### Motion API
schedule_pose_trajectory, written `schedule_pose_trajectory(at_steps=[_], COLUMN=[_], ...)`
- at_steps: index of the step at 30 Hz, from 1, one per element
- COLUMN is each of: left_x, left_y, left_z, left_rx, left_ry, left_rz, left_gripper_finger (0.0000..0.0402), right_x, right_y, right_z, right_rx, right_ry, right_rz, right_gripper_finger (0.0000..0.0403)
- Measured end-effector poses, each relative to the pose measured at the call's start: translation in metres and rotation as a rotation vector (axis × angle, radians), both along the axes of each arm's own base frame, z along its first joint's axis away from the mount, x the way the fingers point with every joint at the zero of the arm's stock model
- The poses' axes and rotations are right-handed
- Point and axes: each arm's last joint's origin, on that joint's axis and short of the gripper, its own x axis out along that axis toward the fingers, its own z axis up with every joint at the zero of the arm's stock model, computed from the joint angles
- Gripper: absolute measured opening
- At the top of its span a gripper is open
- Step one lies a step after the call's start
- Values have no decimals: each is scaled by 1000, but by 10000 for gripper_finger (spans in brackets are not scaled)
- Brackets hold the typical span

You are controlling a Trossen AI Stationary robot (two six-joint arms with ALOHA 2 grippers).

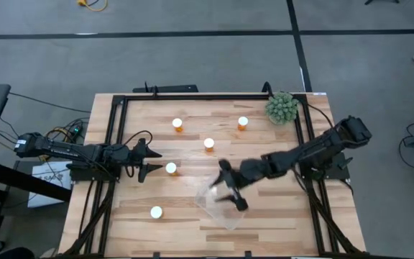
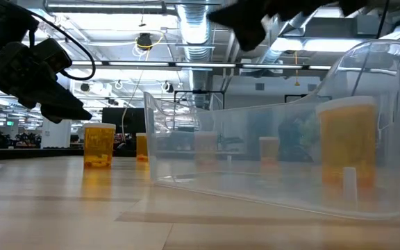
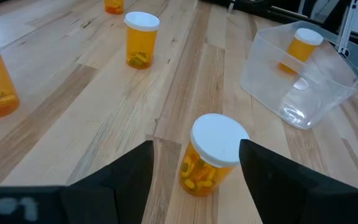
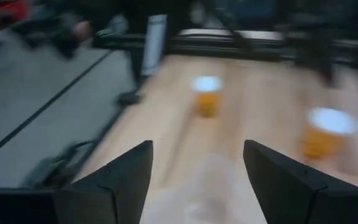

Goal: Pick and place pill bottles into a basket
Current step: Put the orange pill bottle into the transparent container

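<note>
The basket (image 1: 221, 207) sits on the wooden table (image 1: 121, 216) toward its near edge, and it serves here as the landmark. One pill bottle (image 3: 301, 48) stands upright inside it, seen through the clear wall in the left wrist view and the low view (image 2: 347, 142). Directly above the basket hangs the right gripper (image 1: 230, 188), its fingers (image 4: 114, 180) spread apart with nothing between them; its arm reaches back to the right of the basket. Left of the basket and a little farther back stands a second bottle (image 1: 170, 168), upright, its white cap showing; the left gripper (image 1: 148, 161) is just short of this bottle, above the table, with fingers (image 3: 129, 177) part open and pointing toward it, not touching it in the left wrist view (image 3: 209, 155). A third bottle (image 1: 156, 212) stands well left of the basket, near the front edge. Behind the basket, a fourth bottle (image 1: 208, 144) stands near the table's middle, with a fifth bottle (image 1: 177, 124) and a sixth bottle (image 1: 243, 123) farther back still. A green spiky ball (image 1: 282, 107) rests far behind the basket to the right, in the corner of the black frame (image 1: 113, 144) that runs around the table.
</note>
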Motion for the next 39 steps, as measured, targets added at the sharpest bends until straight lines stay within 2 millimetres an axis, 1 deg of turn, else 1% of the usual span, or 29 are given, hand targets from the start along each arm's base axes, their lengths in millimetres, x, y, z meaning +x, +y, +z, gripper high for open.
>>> schedule_pose_trajectory(at_steps=[5,8,11,15,20,24,26,30,31,36,39], left_x=[0,0,0,0,0,0,0,0,0,0,0], left_y=[0,0,0,0,0,0,0,0,0,0,0], left_z=[0,0,0,0,0,0,0,0,0,0,0], left_rx=[0,0,0,0,0,0,0,0,0,0,0], left_ry=[0,0,0,0,0,0,0,0,0,0,0], left_rz=[0,0,0,0,0,0,0,0,0,0,0], left_gripper_finger=[226,226,226,226,226,226,226,226,226,226,226], right_x=[10,12,11,8,5,-5,-17,-41,-47,-78,-96], right_y=[-49,-75,-96,-116,-130,-137,-137,-136,-136,-139,-141], right_z=[-4,-5,-7,-12,-15,-13,-15,-11,-13,-31,-48], right_rx=[34,32,18,31,59,82,95,91,89,107,146], right_ry=[51,62,88,141,189,192,200,148,150,175,172], right_rz=[-188,-293,-381,-470,-524,-559,-580,-648,-660,-753,-819], right_gripper_finger=[246,246,246,246,246,246,246,246,246,246,246])
